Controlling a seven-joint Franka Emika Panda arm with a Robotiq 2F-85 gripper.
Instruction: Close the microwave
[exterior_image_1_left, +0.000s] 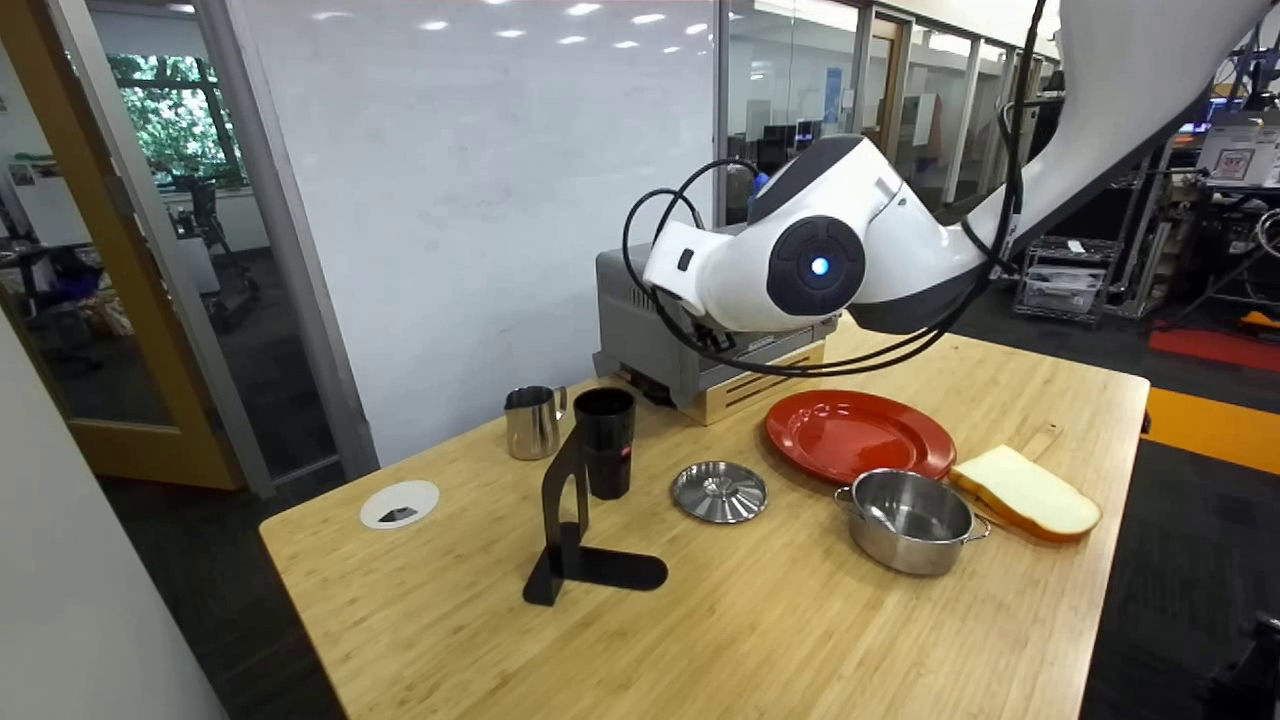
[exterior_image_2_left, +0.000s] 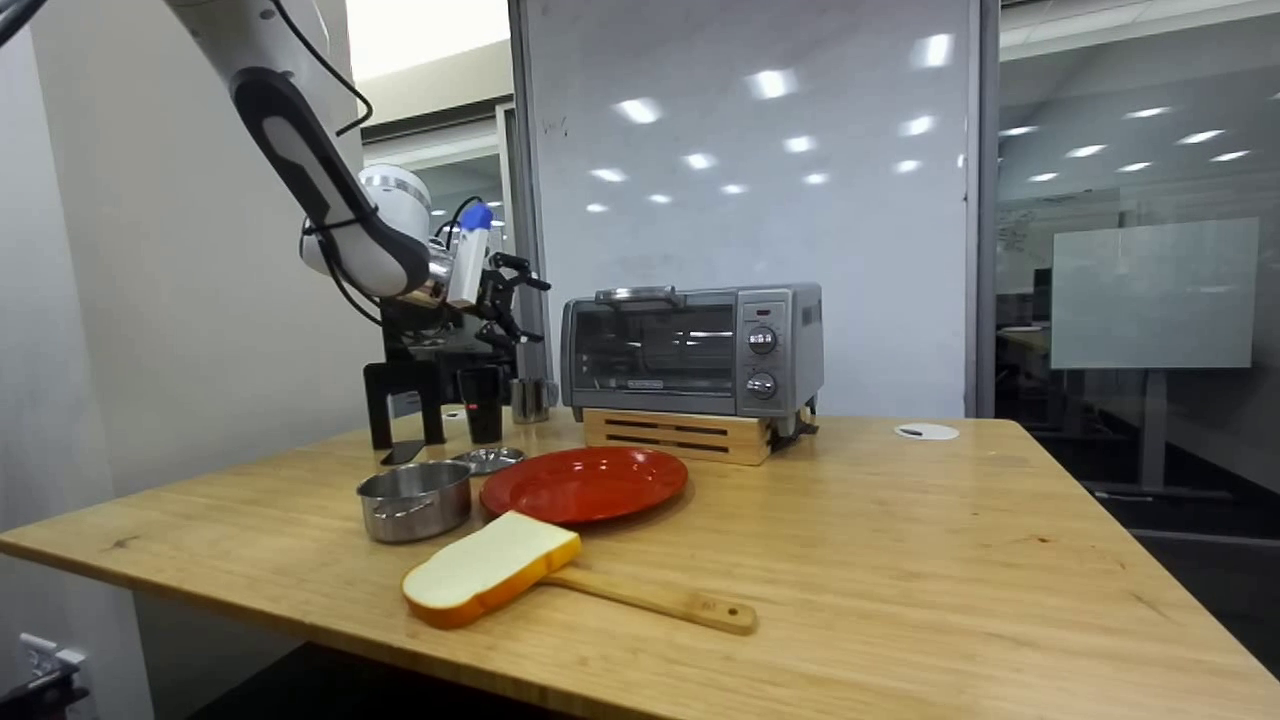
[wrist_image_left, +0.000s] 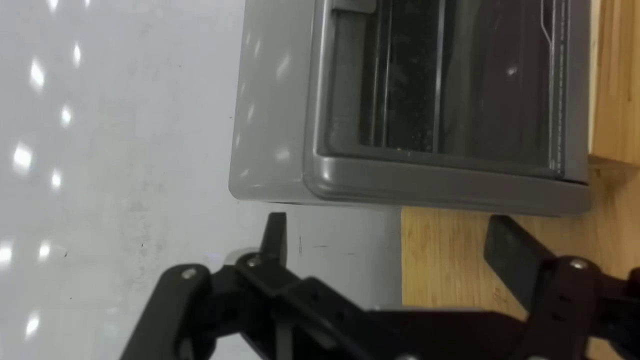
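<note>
Grey metal, the toaster oven (exterior_image_2_left: 692, 348) stood above a wooden block (exterior_image_2_left: 678, 436) near the desk (exterior_image_2_left: 900, 540) edge facing the whiteboard (exterior_image_2_left: 750, 220), door (exterior_image_2_left: 655, 350) apparently closed, while your empty claw (exterior_image_2_left: 541, 312), spread wide beside it, risked skewing it if you advanced a finger (wrist_image_left: 512, 260) against its side.

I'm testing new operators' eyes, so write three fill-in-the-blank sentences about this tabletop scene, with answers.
The boxy silver-grey metal toaster oven shows ____ round silvery knobs on its front.
The broad, shallow, glossy plate is coloured ____.
In the wrist view, the black, jointed jaws are not shut but ____.
Missing words: two; red; open.
</note>
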